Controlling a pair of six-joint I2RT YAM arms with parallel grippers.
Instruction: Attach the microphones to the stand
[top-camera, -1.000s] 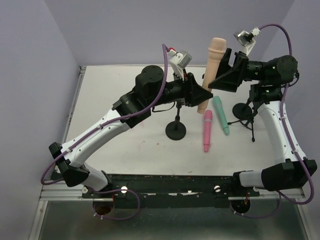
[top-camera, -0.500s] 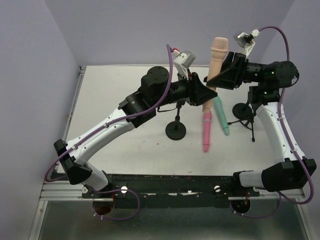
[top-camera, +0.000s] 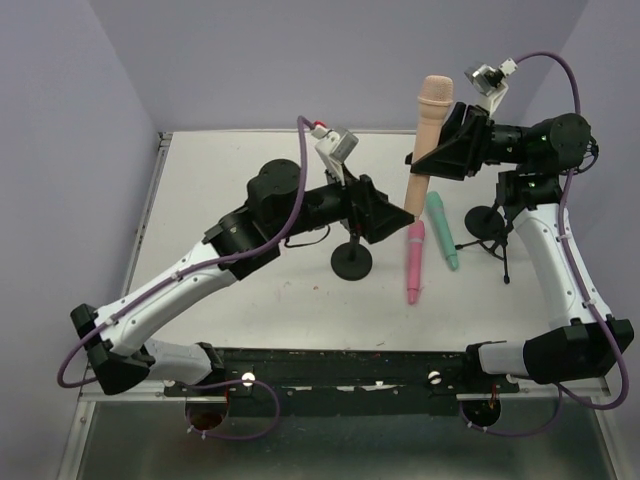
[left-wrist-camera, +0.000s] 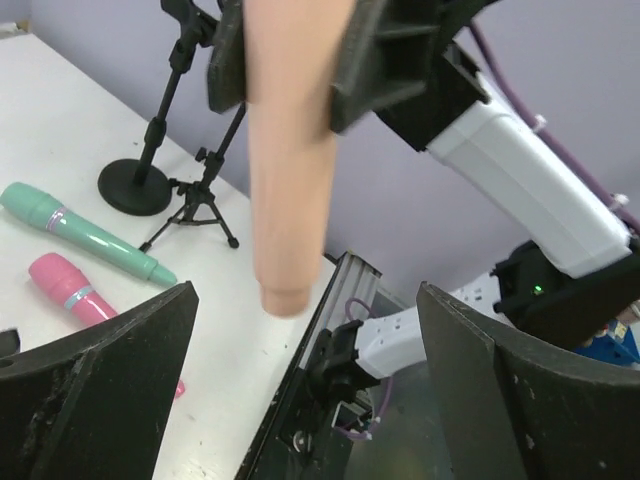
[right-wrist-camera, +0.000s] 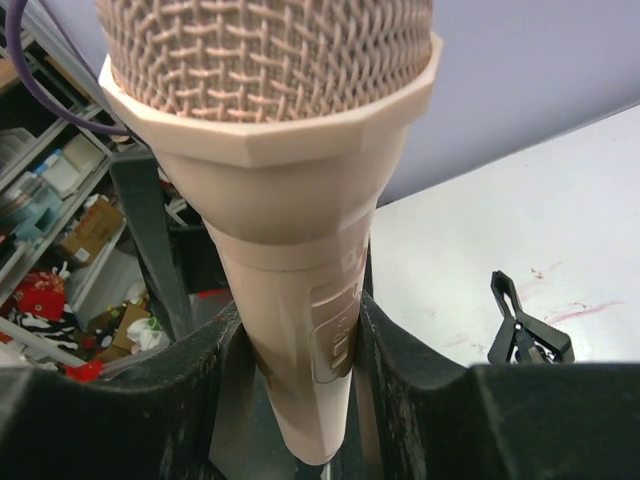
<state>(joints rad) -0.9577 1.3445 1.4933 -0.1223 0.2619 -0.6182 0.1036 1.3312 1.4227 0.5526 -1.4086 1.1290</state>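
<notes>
Inside right end effector (right-wrist-camera: 300, 372), beige microphone (right-wrist-camera: 272, 130)

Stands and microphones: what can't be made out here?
Top external: centre round-base stand, pole top and clip hidden under the left arm.
Top external: tripod stand, upper part hidden behind the right arm.
Left wrist: beige microphone, head cut off by the top edge.
</notes>
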